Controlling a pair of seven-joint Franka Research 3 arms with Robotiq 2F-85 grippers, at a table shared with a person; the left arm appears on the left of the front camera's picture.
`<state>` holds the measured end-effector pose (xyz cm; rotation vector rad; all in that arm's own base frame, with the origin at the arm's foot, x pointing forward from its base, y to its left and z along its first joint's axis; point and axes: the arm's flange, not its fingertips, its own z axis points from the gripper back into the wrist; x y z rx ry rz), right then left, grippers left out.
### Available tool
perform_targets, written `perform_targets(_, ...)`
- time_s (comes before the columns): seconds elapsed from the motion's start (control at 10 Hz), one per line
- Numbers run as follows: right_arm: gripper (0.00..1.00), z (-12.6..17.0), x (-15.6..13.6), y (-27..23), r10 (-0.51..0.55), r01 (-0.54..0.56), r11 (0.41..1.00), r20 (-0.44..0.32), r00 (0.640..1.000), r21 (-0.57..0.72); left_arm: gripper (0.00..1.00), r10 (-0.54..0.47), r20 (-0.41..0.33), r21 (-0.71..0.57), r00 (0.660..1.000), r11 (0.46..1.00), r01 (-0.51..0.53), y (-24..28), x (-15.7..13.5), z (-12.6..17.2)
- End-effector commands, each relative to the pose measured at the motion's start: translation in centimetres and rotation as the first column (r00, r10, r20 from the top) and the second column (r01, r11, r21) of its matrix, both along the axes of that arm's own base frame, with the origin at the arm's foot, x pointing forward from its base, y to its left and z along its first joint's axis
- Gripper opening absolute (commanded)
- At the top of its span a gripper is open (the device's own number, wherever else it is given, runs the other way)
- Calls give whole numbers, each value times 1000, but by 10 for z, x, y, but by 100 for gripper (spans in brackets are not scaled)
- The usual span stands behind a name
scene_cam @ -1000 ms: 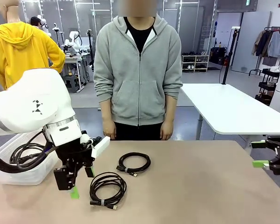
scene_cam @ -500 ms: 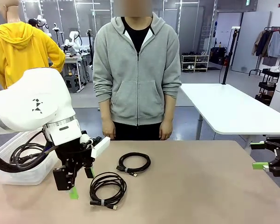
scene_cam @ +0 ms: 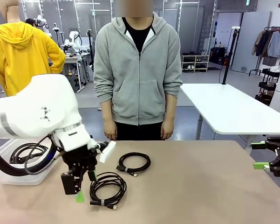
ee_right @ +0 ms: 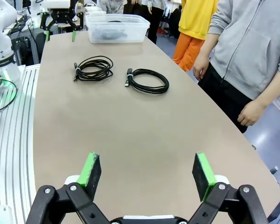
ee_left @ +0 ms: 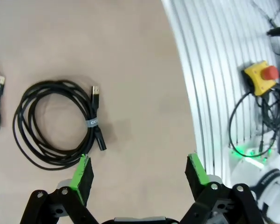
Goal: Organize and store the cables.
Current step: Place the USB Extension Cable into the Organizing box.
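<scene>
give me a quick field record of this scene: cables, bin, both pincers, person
near cable: black coiled cord lying flat on the tan table
far cable: second black coil, apart from the first
bin: clear plastic tub at the table's left end, black cable inside
left pincer: open, empty, beside the near coil
right pincer: open, empty, at the right edge
person: standing at the far side, hands down

White rounded left arm (scene_cam: 37,112) with a small black mark, a silver ring and a thick black hose (scene_cam: 9,165). Black grippers tipped with green pads (ee_left: 82,172). Grey zip hoodie (scene_cam: 137,70) over black shirt.
</scene>
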<state>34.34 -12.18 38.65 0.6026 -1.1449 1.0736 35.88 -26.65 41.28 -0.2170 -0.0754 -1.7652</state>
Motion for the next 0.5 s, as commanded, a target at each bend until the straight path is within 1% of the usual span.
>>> perform_targets(0.0, 100, 5, 1, 3, -19, 20, 1000, -14, 1000, 13, 100, 68, 38, 59, 997, 996, -70, -22, 0, -21)
perform_targets(0.2, 100, 5, 1, 3, -19, 20, 1000, -14, 1000, 13, 100, 128, 96, 85, 987, 987, -137, -22, 2, -36)
perform_targets(0.3, 100, 5, 1, 3, -19, 20, 1000, -14, 1000, 13, 100, 150, 103, 73, 983, 985, -158, -25, 6, -48)
perform_targets(0.4, 100, 5, 1, 3, -19, 20, 1000, -14, 1000, 13, 100, 178, 126, 75, 976, 979, -188, -27, 15, -60)
